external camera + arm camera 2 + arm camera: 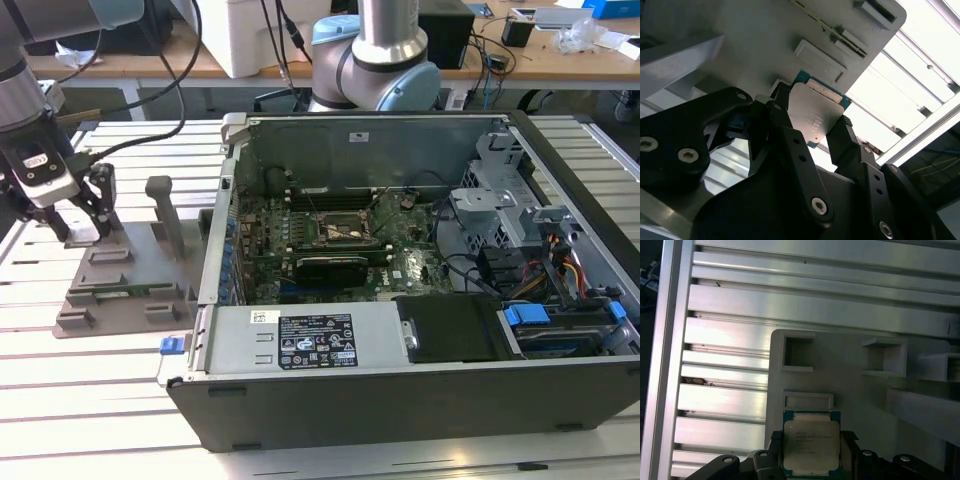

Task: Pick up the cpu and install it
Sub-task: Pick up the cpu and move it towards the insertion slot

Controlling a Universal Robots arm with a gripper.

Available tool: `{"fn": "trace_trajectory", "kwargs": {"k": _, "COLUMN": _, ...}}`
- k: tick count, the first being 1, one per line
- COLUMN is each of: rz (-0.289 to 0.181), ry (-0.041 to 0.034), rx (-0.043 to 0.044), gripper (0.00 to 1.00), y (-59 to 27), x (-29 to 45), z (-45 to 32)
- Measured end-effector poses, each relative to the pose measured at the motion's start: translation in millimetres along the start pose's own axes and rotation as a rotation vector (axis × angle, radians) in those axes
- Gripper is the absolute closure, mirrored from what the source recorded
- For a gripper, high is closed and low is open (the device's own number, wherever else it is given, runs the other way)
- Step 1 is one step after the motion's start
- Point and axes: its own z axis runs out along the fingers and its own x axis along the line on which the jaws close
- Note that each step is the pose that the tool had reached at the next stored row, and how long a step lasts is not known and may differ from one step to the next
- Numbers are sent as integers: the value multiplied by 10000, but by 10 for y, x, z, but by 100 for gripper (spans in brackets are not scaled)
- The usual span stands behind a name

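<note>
**A:** What are the fingers doing?

**B:** The black fingers (839, 136) of the gripper (811, 122) stand against two opposite edges of the cpu (812, 107), a small flat square piece with a shiny silver metal top and a thin green rim. They look clenched on it, one to each side, with the silver face bare between them.

**A:** Is it up off its rest?

**B:** I cannot tell. In both wrist views the cpu (811, 442) is right over the pale grey plastic holder block (850, 390), just beside a small raised rectangular pocket. Whether it touches the block or hangs just clear is not plain.

**A:** And further out?

**B:** In the exterior view the gripper (78, 220) is low over the holder block (125, 285), at the exterior view's left on the slatted aluminium table (100, 400). The open black computer case (400, 400) lies well apart, towards the exterior view's right. Its green motherboard (265, 265) is exposed, with the black square socket frame (345, 230) near the middle.

**A:** So how far along is it?

**B:** Early, I judge. The grasp appears made, so the picking up is all but done. The cpu is nowhere near the case and not yet seated in the socket frame, so the whole of the installing is left.
</note>
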Motion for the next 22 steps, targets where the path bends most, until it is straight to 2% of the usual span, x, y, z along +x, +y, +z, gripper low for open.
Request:
{"fn": "trace_trajectory", "kwargs": {"k": 3, "rz": 0, "ry": 0, "rx": 0, "gripper": 45, "y": 1, "x": -1, "z": -47}}
{"fn": "trace_trajectory", "kwargs": {"k": 15, "rz": 0, "ry": 1, "rx": -1, "gripper": 45, "y": 1, "x": -4, "z": -142}}
{"fn": "trace_trajectory", "kwargs": {"k": 22, "rz": 0, "ry": 0, "rx": -1, "gripper": 45, "y": 3, "x": -6, "z": -242}}
